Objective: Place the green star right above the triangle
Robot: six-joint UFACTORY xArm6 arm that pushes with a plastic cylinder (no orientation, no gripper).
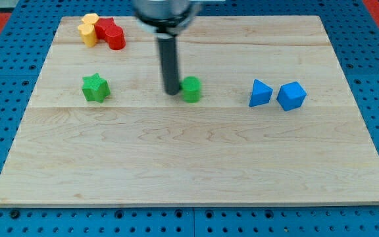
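A green star point(95, 87) lies on the wooden board at the view's left. A blue triangle point(260, 93) lies at the view's right, with a blue cube point(291, 96) just to its right. My tip point(172, 91) stands near the board's middle, touching the left side of a small green round block point(191, 89). The tip is well to the right of the green star and well to the left of the blue triangle.
A yellow block point(88, 29) and a red block point(110, 33) lie together at the board's top left corner. The wooden board point(189, 164) sits on a blue perforated surface point(5, 72).
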